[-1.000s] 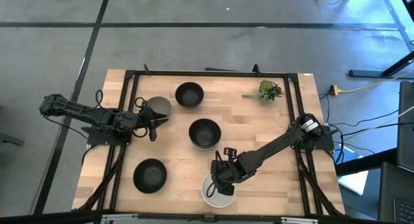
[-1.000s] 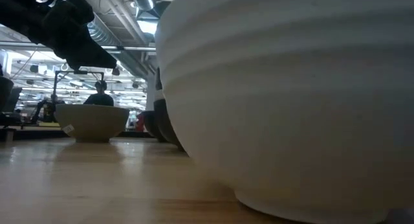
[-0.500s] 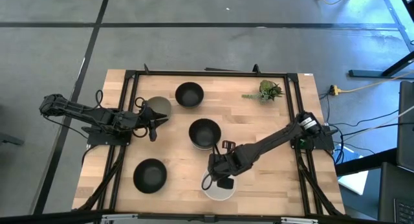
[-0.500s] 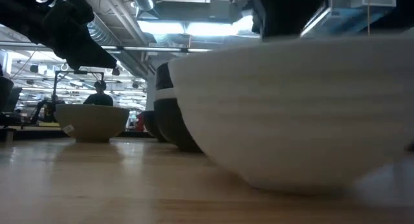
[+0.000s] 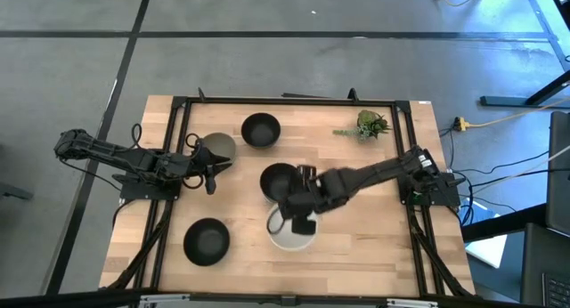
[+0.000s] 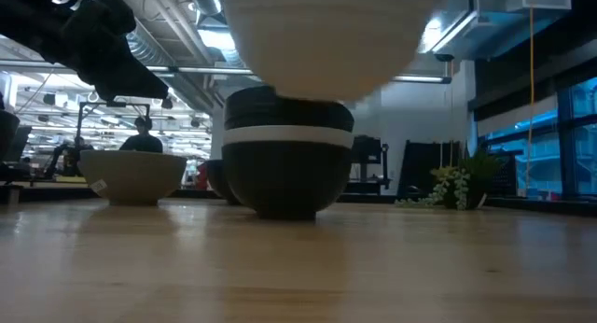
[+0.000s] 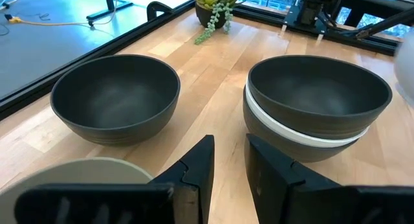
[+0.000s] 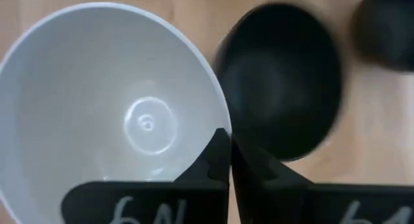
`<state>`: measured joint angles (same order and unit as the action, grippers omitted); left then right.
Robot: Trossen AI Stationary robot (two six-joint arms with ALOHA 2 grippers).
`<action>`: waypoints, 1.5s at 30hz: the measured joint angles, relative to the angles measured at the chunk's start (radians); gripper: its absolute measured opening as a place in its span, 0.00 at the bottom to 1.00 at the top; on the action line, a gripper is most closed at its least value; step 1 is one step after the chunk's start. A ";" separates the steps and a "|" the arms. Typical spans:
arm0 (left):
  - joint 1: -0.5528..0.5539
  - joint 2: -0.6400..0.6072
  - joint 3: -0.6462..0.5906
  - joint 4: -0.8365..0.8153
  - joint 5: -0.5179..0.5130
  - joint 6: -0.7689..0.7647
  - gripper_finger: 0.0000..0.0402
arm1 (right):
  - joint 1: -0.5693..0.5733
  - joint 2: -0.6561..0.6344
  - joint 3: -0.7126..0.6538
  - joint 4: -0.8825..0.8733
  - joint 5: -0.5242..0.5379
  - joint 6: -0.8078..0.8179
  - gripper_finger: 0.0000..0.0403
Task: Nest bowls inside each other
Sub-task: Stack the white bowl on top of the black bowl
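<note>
— Wooden table (image 5: 356, 219), high view: right gripper (image 5: 303, 221) reaches to centre, fingers clamped on the white bowl's (image 5: 287, 239) rim beside the black stack (image 5: 278, 179)?
— Yes. Low view: white bowl (image 6: 322, 34) hangs above that stack (image 6: 287, 164).
— Left gripper (image 5: 212, 164)?
— Parked over the grey-green bowl (image 5: 219, 144), fingers (image 7: 197, 169) slightly apart, empty.

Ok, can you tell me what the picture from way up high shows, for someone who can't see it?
The right gripper holds a white bowl by its rim beside the black stacked bowls mid-table. The left gripper is at a grey-green bowl; two other black bowls and a plant sprig sit around.
</note>
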<state>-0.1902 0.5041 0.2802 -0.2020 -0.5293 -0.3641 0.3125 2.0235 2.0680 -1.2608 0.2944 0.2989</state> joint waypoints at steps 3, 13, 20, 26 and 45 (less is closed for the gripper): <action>0.000 0.000 0.000 0.000 0.000 0.000 0.20 | -0.046 0.000 0.066 -0.014 0.015 -0.052 0.01; 0.000 0.000 0.000 0.000 0.000 0.002 0.20 | -0.218 0.000 0.110 -0.004 -0.010 -0.196 0.01; 0.000 0.000 0.000 0.000 0.000 0.040 0.20 | -0.332 0.002 0.102 0.079 -0.150 -0.252 0.01; 0.000 0.000 0.000 0.000 0.000 0.045 0.20 | -0.393 0.002 0.102 0.061 -0.212 -0.259 0.01; 0.000 0.000 0.000 0.000 0.000 0.086 0.20 | -0.420 0.016 -0.159 0.215 -0.331 -0.222 0.00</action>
<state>-0.1902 0.5040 0.2802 -0.2020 -0.5293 -0.2780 -0.1074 2.0392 1.9093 -1.0460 -0.0367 0.0772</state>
